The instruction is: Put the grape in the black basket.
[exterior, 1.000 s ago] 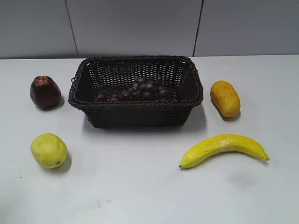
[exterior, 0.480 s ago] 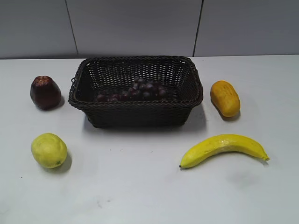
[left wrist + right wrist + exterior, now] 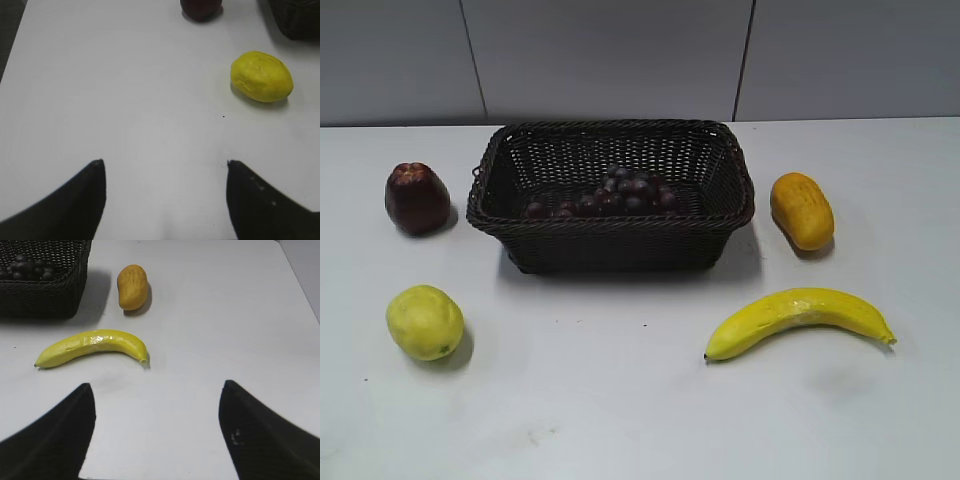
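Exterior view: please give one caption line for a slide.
Dark red-purple grape bunch lies inside black woven wicker basket.

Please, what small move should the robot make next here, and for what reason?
Probably none beyond keeping both arms back. The grape lies inside the black basket, so the task looks done. The left gripper and right gripper are open, empty and over bare table, away from every fruit.

My left gripper (image 3: 165, 200) hangs spread over bare table (image 3: 125, 90); yellow fruit (image 3: 261, 76) sits ahead-right of it.
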